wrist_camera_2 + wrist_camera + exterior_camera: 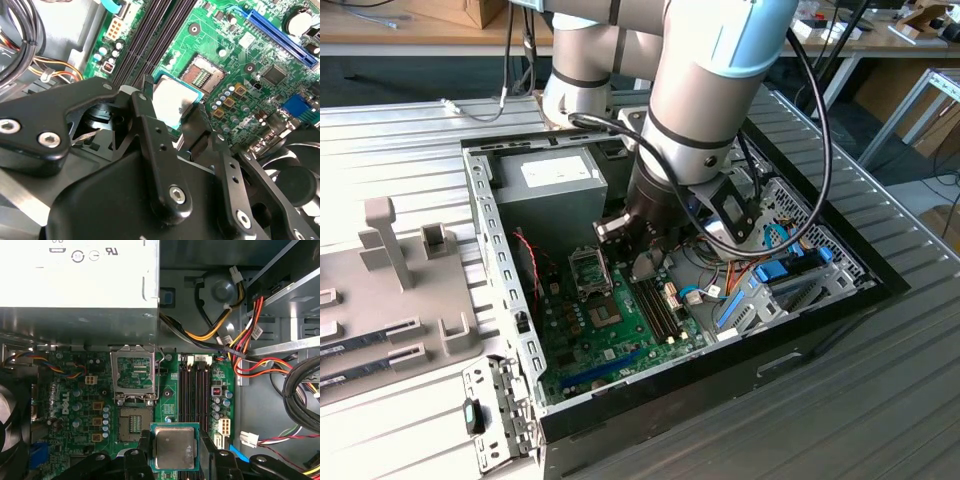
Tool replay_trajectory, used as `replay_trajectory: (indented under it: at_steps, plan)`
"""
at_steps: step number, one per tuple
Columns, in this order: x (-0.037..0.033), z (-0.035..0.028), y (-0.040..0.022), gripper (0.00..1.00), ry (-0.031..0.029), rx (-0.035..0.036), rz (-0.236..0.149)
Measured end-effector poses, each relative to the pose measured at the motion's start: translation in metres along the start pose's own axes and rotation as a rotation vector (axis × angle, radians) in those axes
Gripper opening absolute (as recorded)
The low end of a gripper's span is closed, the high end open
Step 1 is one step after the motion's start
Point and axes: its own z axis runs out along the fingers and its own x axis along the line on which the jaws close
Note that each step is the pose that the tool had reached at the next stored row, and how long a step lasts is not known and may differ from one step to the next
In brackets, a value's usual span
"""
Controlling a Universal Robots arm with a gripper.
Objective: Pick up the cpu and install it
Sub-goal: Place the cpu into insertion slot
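Cpu in hand, above motherboard

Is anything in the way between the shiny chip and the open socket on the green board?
Nothing visible. The pincer holds the cpu just beside the open socket, whose metal frame is flipped up, leaving it uncovered.

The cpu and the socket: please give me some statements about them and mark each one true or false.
1. The gripper holds the cpu between its fingers. True.
2. The cpu already lies in the socket. False: it is held above the board, beside the socket.
3. The socket frame is hinged open. True.
4. The memory slots are full of sticks. False: they look empty.
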Motion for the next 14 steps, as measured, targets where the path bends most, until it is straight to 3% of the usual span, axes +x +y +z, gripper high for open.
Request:
replay_trajectory:
  at_steps: [7, 11, 14]
  plan:
    - [0.0084, 0.0053, -0.0002, 0.47, 0.0003, 0.0115, 0.0]
    - [0.013, 0.011, -0.0005, 0.47, 0.0002, 0.0128, 0.0]
    - [0.0187, 0.0195, -0.0008, 0.47, 0.0002, 0.0126, 0.0]
